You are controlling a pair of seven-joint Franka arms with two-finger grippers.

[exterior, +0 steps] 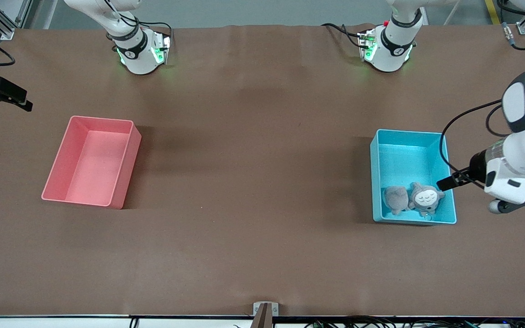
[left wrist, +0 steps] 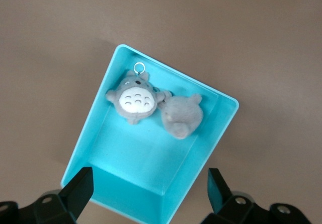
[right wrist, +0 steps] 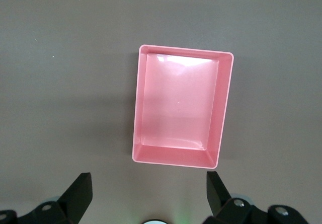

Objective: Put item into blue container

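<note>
The blue container (exterior: 404, 159) stands toward the left arm's end of the table. Two small plush toys lie in its corner nearest the front camera: a grey one with a white belly (exterior: 426, 198), face up, and a plain grey one (exterior: 396, 199) touching it. My left gripper (exterior: 447, 183) hangs open and empty above the container's outer wall. The left wrist view looks down on the container (left wrist: 100, 148), both toys (left wrist: 135, 98) (left wrist: 181, 116) and that gripper (left wrist: 149, 176). My right gripper (right wrist: 148, 183) waits open and empty, high over the table.
A pink bin (exterior: 91, 159) of like size sits toward the right arm's end, with nothing in it; the right wrist view shows this pink bin (right wrist: 178, 108) from above. The arms' bases (exterior: 141, 52) (exterior: 388, 48) stand along the table's back edge.
</note>
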